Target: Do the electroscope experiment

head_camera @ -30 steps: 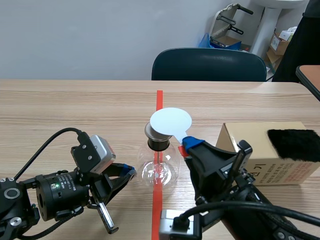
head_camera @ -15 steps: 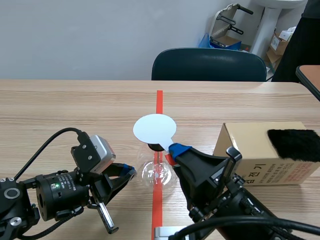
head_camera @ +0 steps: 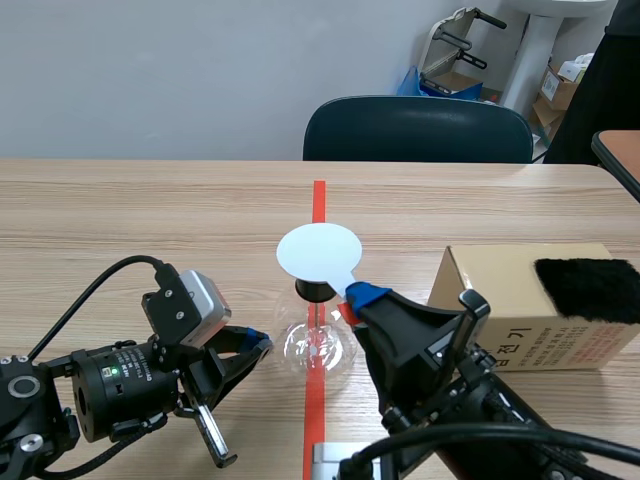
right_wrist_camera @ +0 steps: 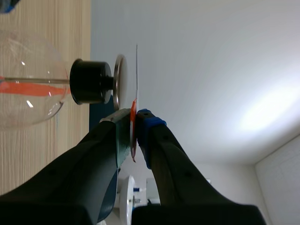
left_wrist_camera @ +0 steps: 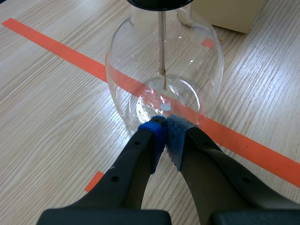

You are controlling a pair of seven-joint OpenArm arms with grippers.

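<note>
The cardboard box (head_camera: 500, 280) bears the Korean character "기"; red print below it is illegible.

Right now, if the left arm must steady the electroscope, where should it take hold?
Probably the black stopper at the neck, coming in level from the side of the left gripper. The glass bulb is round, smooth and wide; the white disc, held by the right gripper, covers the top.
</note>
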